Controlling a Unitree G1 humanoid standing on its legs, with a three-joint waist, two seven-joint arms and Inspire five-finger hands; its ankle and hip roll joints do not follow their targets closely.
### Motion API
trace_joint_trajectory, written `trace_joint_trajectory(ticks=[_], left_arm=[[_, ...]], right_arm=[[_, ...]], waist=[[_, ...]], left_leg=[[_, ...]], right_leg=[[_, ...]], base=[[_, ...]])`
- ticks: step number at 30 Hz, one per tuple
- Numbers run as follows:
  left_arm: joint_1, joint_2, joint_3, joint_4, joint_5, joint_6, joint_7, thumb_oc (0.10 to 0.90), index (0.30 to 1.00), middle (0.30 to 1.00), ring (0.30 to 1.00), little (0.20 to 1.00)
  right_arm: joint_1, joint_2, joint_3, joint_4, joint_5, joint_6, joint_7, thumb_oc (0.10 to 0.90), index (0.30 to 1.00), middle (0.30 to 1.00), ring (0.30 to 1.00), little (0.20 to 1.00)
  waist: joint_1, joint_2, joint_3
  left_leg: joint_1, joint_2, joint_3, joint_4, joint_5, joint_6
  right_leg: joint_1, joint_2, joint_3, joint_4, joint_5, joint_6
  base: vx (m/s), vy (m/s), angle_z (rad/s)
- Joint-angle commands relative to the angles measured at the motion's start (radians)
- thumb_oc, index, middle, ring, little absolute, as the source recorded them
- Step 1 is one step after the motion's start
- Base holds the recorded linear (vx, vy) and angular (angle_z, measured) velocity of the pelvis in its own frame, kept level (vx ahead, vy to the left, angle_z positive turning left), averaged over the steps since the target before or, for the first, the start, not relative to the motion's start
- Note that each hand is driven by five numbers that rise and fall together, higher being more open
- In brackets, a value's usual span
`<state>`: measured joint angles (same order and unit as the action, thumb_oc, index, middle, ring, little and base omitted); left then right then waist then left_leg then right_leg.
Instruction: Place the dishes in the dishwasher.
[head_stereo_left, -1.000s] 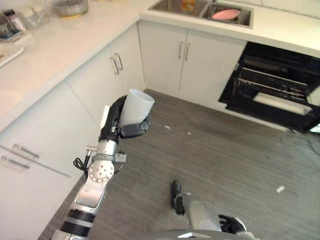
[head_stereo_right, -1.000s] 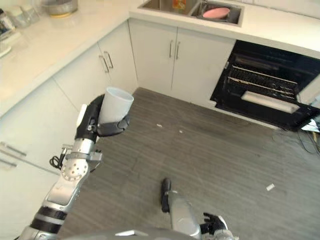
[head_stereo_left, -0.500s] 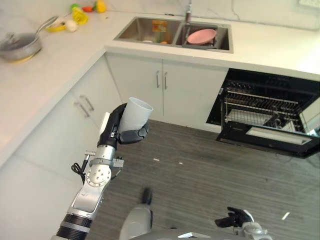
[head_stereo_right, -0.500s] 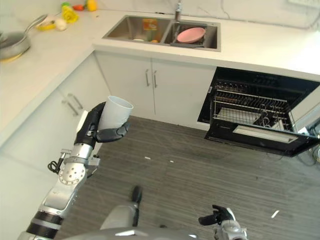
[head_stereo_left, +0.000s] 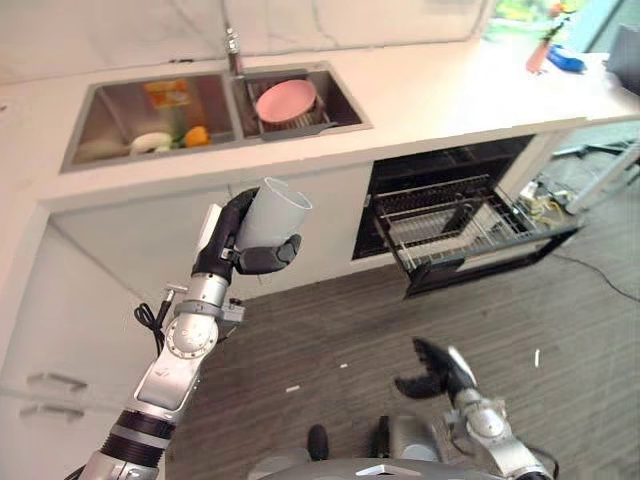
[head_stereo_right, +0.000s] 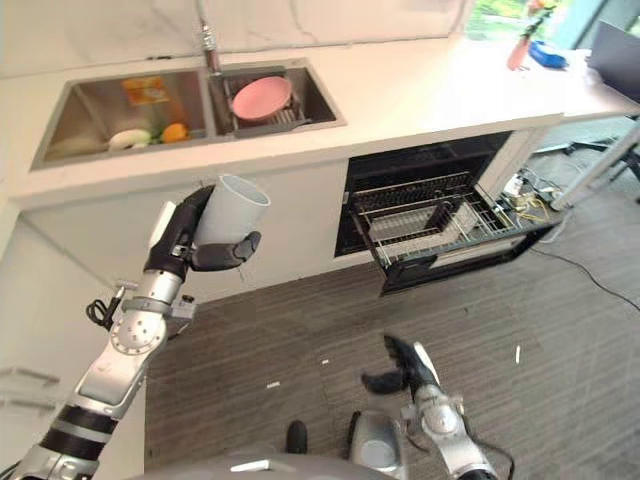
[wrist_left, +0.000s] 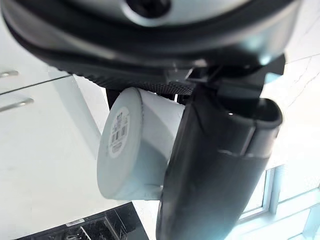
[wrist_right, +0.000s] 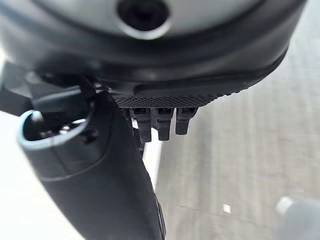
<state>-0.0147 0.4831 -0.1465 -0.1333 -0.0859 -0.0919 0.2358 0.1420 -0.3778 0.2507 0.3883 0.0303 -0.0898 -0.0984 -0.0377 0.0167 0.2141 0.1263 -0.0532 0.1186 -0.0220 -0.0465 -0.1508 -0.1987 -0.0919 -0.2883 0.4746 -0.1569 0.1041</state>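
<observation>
Left eye view: the left hand (head_stereo_left: 232, 243) is raised in front of the white cabinets, fingers and thumb curled round a white cup (head_stereo_left: 272, 212). The cup's long axis leans, its open mouth up and tipped to the right; its base is hidden inside the hand. Far left, the sink (head_stereo_left: 110, 150) holds a pink plate (head_stereo_left: 285, 99) in its right basin. To the right the dishwasher (head_stereo_left: 470, 222) stands open, its wire rack (head_stereo_left: 447, 215) pulled out; whatever lies in the rack is too small to make out. The right hand (head_stereo_left: 432, 370) hangs low over the grey floor (head_stereo_left: 330, 330), fingers loosely spread and holding nothing.

Left wrist view: the cup's flat base (wrist_left: 116, 137) faces the camera, labelled; the thumb (wrist_left: 215, 170) covers one side and the rim is hidden.

Right wrist view: short fingertips (wrist_right: 159, 122) hang relaxed, free of any object.
</observation>
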Motion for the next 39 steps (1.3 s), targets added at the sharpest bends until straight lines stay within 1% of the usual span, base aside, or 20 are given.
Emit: trace_joint_trajectory(ticks=[1,2,4,6,9,12,15,16,17,20,21,26,29,30,31,32,33,35,37,39], left_arm=[[-0.037,0.026,0.071,-0.172,0.053,-0.133,0.031,0.4,0.3,0.3,0.3,0.3],[-0.023,0.017,0.088,-0.179,0.074,-0.131,0.043,0.4,0.3,0.3,0.3,0.3],[0.005,-0.001,0.101,-0.183,0.081,-0.147,0.053,0.4,0.3,0.3,0.3,0.3],[0.01,-0.015,0.099,-0.188,0.07,-0.152,0.05,0.4,0.3,0.3,0.3,0.3],[0.009,-0.023,0.09,-0.184,0.071,-0.149,0.048,0.4,0.3,0.3,0.3,0.3],[-0.008,-0.034,0.068,-0.171,0.065,-0.147,0.056,0.4,0.3,0.3,0.3,0.3],[-0.002,-0.043,0.071,-0.173,0.067,-0.14,0.06,0.4,0.3,0.3,0.3,0.3],[0.004,-0.046,0.073,-0.172,0.079,-0.141,0.066,0.4,0.3,0.3,0.3,0.3],[0.005,-0.047,0.069,-0.165,0.084,-0.142,0.069,0.4,0.3,0.3,0.3,0.3],[0.001,-0.052,0.061,-0.156,0.079,-0.139,0.079,0.4,0.3,0.3,0.3,0.3],[-0.007,-0.056,0.045,-0.152,0.08,-0.142,0.073,0.4,0.3,0.3,0.3,0.3],[-0.044,-0.039,0.002,-0.152,0.085,-0.134,0.068,0.4,0.3,0.3,0.3,0.3],[-0.062,-0.028,-0.012,-0.154,0.096,-0.126,0.067,0.4,0.3,0.3,0.3,0.3],[-0.096,-0.025,-0.036,-0.142,0.092,-0.124,0.079,0.4,0.3,0.3,0.3,0.3],[-0.096,-0.025,-0.036,-0.142,0.092,-0.124,0.079,0.4,0.3,0.3,0.3,0.3],[-0.119,-0.015,-0.054,-0.151,0.123,-0.119,0.095,0.4,0.3,0.3,0.3,0.3],[-0.119,-0.015,-0.054,-0.151,0.123,-0.119,0.095,0.4,0.3,0.3,0.3,0.3],[-0.144,-0.007,-0.06,-0.139,0.14,-0.117,0.105,0.4,0.3,0.3,0.3,0.3],[-0.165,0.0,-0.053,-0.144,0.164,-0.119,0.115,0.4,0.3,0.3,0.3,0.3],[-0.173,-0.005,-0.053,-0.146,0.178,-0.121,0.123,0.4,0.3,0.3,0.3,0.3]], right_arm=[[-0.074,-0.086,-0.119,-0.046,-0.072,-0.078,-0.052,0.8,0.9,0.9,0.9,0.9],[-0.051,-0.104,-0.164,-0.177,-0.097,-0.1,-0.076,0.8,0.9,0.9,0.9,0.9],[-0.051,-0.159,-0.232,-0.355,-0.178,-0.141,-0.105,0.8,0.9,0.9,0.9,0.9],[-0.041,-0.167,-0.249,-0.399,-0.188,-0.142,-0.105,0.8,0.9,0.9,0.9,0.9],[-0.057,-0.187,-0.283,-0.514,-0.17,-0.166,-0.101,0.8,0.9,0.9,0.9,0.9],[-0.083,-0.196,-0.264,-0.534,-0.147,-0.164,-0.093,0.8,0.9,0.9,0.9,0.9],[-0.081,-0.175,-0.256,-0.532,-0.108,-0.157,-0.086,0.8,0.9,0.9,0.9,0.9],[-0.084,-0.161,-0.243,-0.525,-0.096,-0.158,-0.083,0.8,0.9,0.9,0.9,0.9],[-0.088,-0.159,-0.236,-0.517,-0.093,-0.16,-0.081,0.8,0.9,0.9,0.9,0.9],[-0.093,-0.149,-0.232,-0.527,-0.073,-0.162,-0.078,0.8,0.9,0.9,0.9,0.9],[-0.085,-0.128,-0.233,-0.545,-0.034,-0.171,-0.059,0.8,0.9,0.9,0.9,0.9],[-0.103,-0.07,-0.245,-0.592,0.04,-0.183,-0.068,0.8,0.9,0.9,0.9,0.9],[-0.109,-0.049,-0.234,-0.604,0.045,-0.186,-0.062,0.8,0.9,0.9,0.9,0.9],[-0.135,-0.032,-0.213,-0.626,0.047,-0.19,-0.071,0.8,0.9,0.9,0.9,0.9],[-0.135,-0.032,-0.213,-0.626,0.047,-0.19,-0.071,0.8,0.9,0.9,0.9,0.9],[-0.165,-0.008,-0.195,-0.639,0.067,-0.195,-0.079,0.8,0.9,0.9,0.9,0.9],[-0.165,-0.008,-0.195,-0.639,0.067,-0.195,-0.079,0.8,0.9,0.9,0.9,0.9],[-0.192,0.028,-0.167,-0.642,0.127,-0.205,-0.079,0.8,0.9,0.9,0.9,0.9],[-0.21,0.04,-0.148,-0.654,0.149,-0.211,-0.085,0.8,0.9,0.9,0.9,0.9],[-0.215,0.04,-0.147,-0.657,0.159,-0.212,-0.086,0.8,0.9,0.9,0.9,0.9]], waist=[[0.004,-0.04,-0.059],[0.005,-0.046,-0.063],[0.001,-0.052,-0.063],[-0.001,-0.051,-0.064],[-0.008,-0.067,-0.047],[0.01,-0.086,-0.023],[0.02,-0.079,-0.03],[0.049,-0.064,-0.042],[0.061,-0.057,-0.049],[0.07,-0.045,-0.06],[0.052,-0.035,-0.087],[0.028,-0.028,-0.123],[0.021,-0.027,-0.11],[0.014,-0.025,-0.08],[0.014,-0.025,-0.08],[0.009,-0.011,-0.053],[0.009,-0.011,-0.053],[0.008,0.0,-0.046],[0.018,0.002,-0.056],[0.017,0.0,-0.061]], left_leg=[[0.021,0.082,-0.035,0.005,0.0,0.131],[0.023,0.085,-0.004,0.039,-0.017,0.122],[0.018,0.09,0.014,0.094,0.004,0.107],[0.014,0.093,0.012,0.121,0.007,0.1],[-0.067,0.135,0.028,0.359,0.087,0.04],[-0.158,0.108,-0.016,0.527,0.123,0.024],[-0.201,0.078,-0.049,0.416,0.077,0.052],[-0.219,0.057,-0.111,0.211,0.062,0.078],[-0.214,0.05,-0.132,0.124,0.107,0.08],[-0.212,0.047,-0.17,0.06,0.155,0.073],[-0.145,0.052,-0.165,-0.023,0.154,0.08],[-0.072,0.05,-0.13,-0.065,0.125,0.1],[-0.055,0.052,-0.115,-0.065,0.112,0.121],[-0.043,0.062,-0.105,-0.065,0.107,0.14],[-0.043,0.062,-0.105,-0.065,0.107,0.14],[-0.024,0.076,-0.088,-0.065,0.091,0.152],[-0.024,0.076,-0.088,-0.065,0.091,0.152],[-0.008,0.073,-0.082,-0.065,0.074,0.151],[-0.007,0.08,-0.071,-0.065,0.059,0.132],[-0.006,0.085,-0.076,-0.065,0.049,0.12]], right_leg=[[0.128,-0.028,0.004,-0.251,0.156,0.021],[0.191,-0.008,0.017,-0.353,0.154,0.015],[0.234,0.021,0.1,-0.382,0.154,0.003],[0.25,0.025,0.108,-0.401,0.153,-0.007],[0.293,0.024,0.118,-0.445,0.153,-0.034],[0.326,0.019,0.145,-0.478,0.149,-0.059],[0.346,0.017,0.179,-0.502,0.144,-0.043],[0.36,0.027,0.213,-0.511,0.139,-0.025],[0.364,0.034,0.224,-0.51,0.14,-0.021],[0.377,0.041,0.243,-0.506,0.126,-0.017],[0.373,0.048,0.251,-0.507,0.121,-0.011],[0.356,0.028,0.27,-0.489,0.12,0.012],[0.315,0.028,0.289,-0.365,0.106,0.022],[0.233,0.044,0.293,-0.193,0.146,0.05],[0.233,0.044,0.293,-0.193,0.146,0.05],[0.154,0.039,0.255,-0.031,0.188,0.098],[0.154,0.039,0.255,-0.031,0.188,0.098],[0.116,-0.015,0.234,0.001,0.186,0.098],[0.139,-0.112,0.206,-0.13,0.176,0.081],[0.155,-0.144,0.2,-0.226,0.182,0.076]], base=[[0.16,-0.121,-0.84],[0.15,-0.096,-0.82],[0.21,-0.101,-1.11],[0.14,-0.119,-0.96],[0.06,-0.139,-0.02],[0.09,-0.109,-0.2],[0.18,0.022,-0.31],[0.31,0.104,-0.69],[0.27,0.087,-0.84],[0.14,0.043,-0.7],[0.23,0.1,-0.73],[0.14,0.177,-0.39],[0.02,0.131,-0.1],[-0.02,0.149,-0.18],[-0.01,0.199,-0.32],[0.01,0.109,-0.19],[0.01,0.146,-0.39],[0.07,0.056,-0.41],[0.09,-0.072,-0.17],[0.09,-0.132,-0.09]])
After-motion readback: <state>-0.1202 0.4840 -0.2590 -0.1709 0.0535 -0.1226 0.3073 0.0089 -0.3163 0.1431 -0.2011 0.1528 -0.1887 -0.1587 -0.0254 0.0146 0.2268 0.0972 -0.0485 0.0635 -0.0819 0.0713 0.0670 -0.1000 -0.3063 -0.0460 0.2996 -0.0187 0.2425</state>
